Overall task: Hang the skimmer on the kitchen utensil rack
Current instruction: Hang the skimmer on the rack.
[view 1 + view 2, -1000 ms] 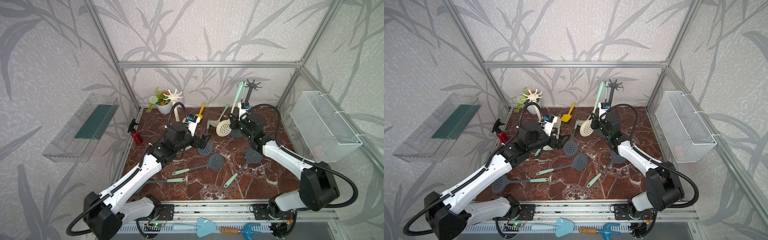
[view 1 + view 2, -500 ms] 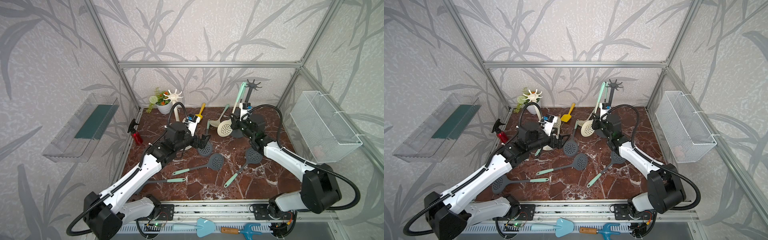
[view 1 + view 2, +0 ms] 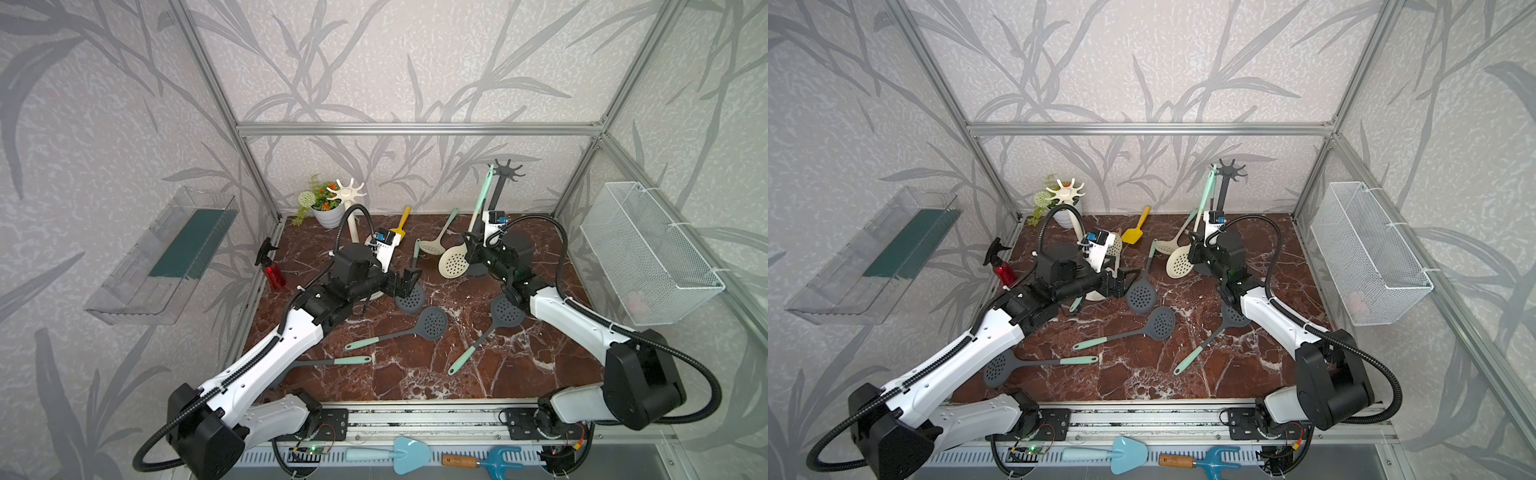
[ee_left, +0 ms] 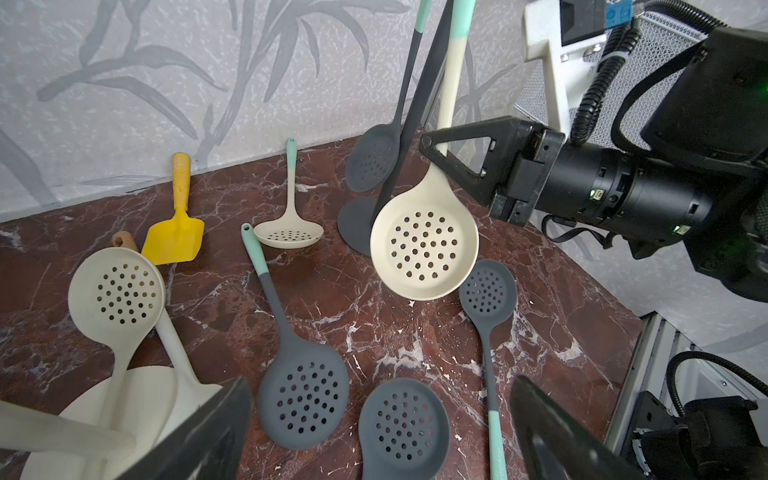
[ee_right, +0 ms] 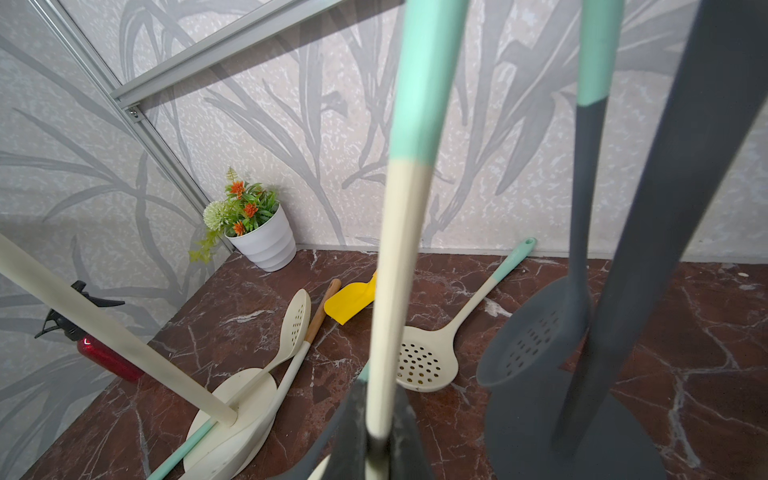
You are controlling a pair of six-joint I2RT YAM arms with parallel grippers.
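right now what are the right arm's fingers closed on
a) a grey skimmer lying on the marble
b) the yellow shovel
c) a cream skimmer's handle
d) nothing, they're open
c: the right fingers are shut on the handle of the cream skimmer just above its perforated bowl, holding it upright off the marble beside the dark utensil rack.

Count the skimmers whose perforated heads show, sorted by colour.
Dark grey skimmers: 5
Cream skimmers: 3
Total: 8
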